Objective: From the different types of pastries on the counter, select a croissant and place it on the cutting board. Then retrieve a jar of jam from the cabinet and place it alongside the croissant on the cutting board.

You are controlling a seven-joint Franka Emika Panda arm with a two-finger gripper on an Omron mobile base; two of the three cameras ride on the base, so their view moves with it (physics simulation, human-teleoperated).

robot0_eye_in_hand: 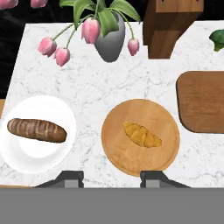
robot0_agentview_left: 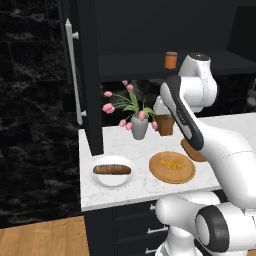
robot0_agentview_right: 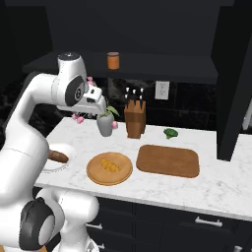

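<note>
Counter: white marble top over dark drawer fronts.

Croissant lies near the middle of a round tan plate, slanted in the hand view. Also seen in the left base view and the right base view.

Dark loaf sits on a white plate left of the round plate; the two plates are near each other but apart.

Board lies flat on the counter just right of the round plate, not touching it, nothing on it. In the hand view its rounded left end shows at the right edge.

Behind: grey vase of pink tulips, knife block beside it, a small green item further right near the wall.

Jar stands upright on the dark shelf of the cabinet, above the counter. Door open, long silver handle upright.

Gripper held high above the counter's front edge, looking down on the plates. Two finger tips spread apart with nothing between them. In the base views the hand is mostly hidden behind the wrist, so finger spacing there is hard to tell
</note>
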